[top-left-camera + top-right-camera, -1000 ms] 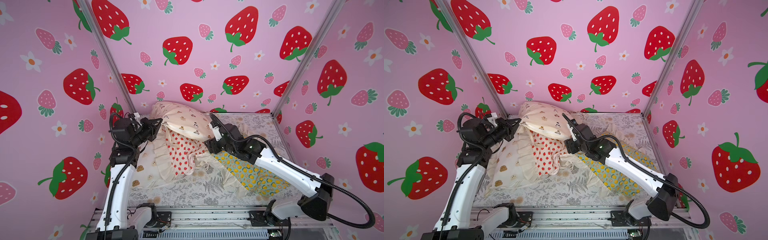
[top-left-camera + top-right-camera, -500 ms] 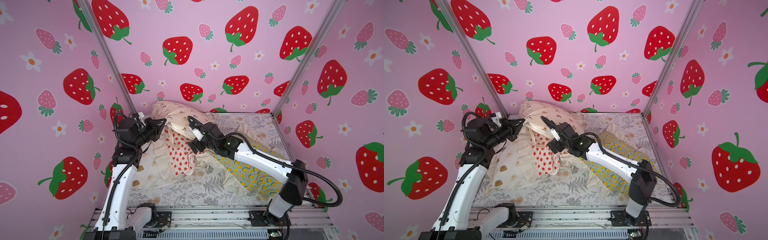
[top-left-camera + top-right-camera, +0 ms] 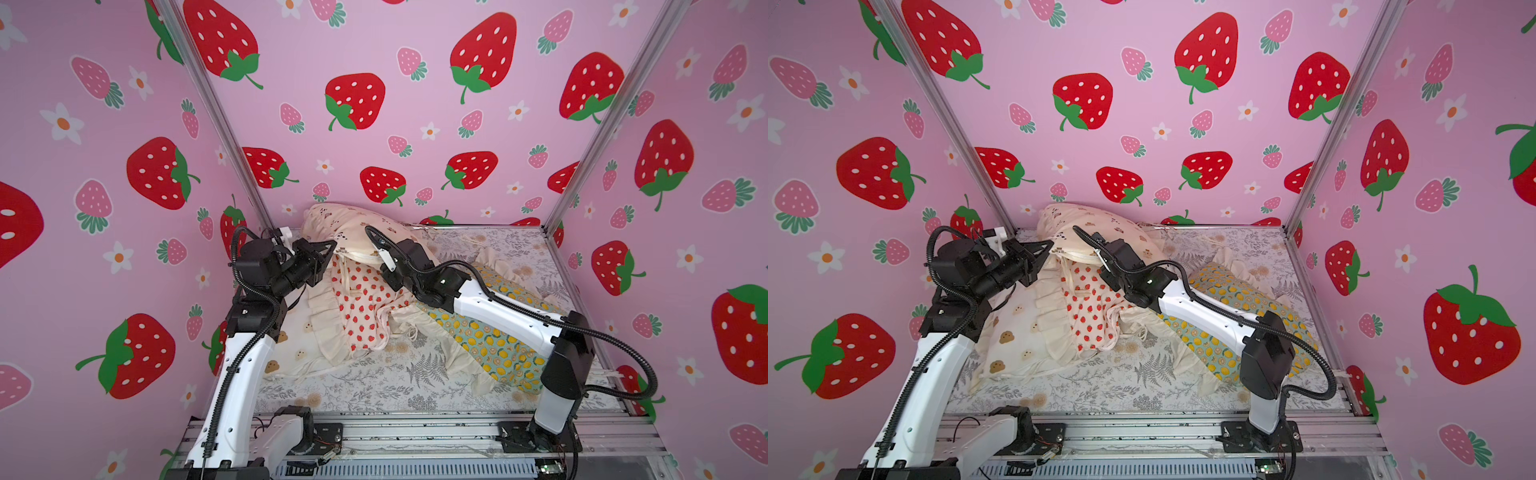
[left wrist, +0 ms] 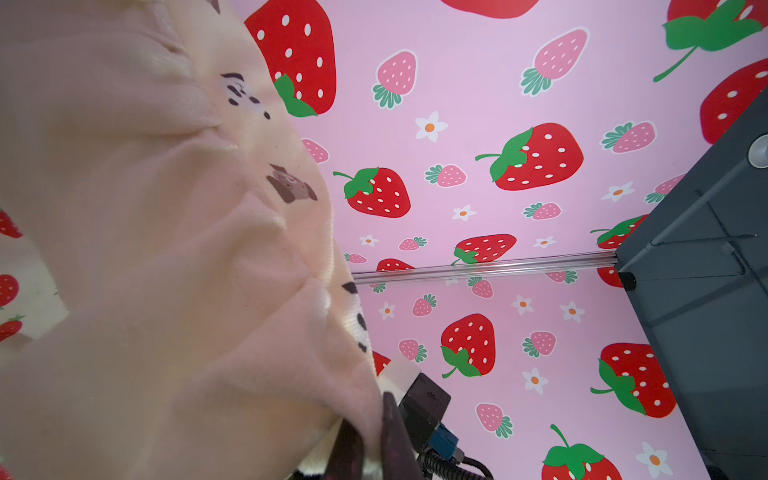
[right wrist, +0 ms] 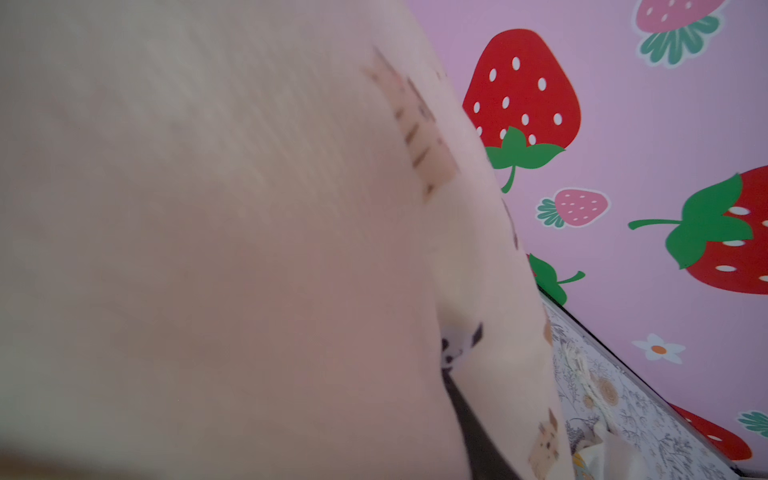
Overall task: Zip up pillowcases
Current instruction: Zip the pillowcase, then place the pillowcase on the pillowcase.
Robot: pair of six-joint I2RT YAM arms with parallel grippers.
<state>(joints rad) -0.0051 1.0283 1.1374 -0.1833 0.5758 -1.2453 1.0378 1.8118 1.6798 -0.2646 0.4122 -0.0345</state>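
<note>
The left pincer (image 3: 329, 249) stays clamped on the frilled edge of the cream bear-print pillowcase (image 3: 353, 224), which is propped at the back over the strawberry-print pillowcase (image 3: 361, 299). The right pincer (image 3: 385, 266) is now up against that cream case, off the lemon pillowcase (image 3: 490, 345). Its jaws are partly open, though I cannot tell whether they are moving, and it seems to be going for the zip.
</note>
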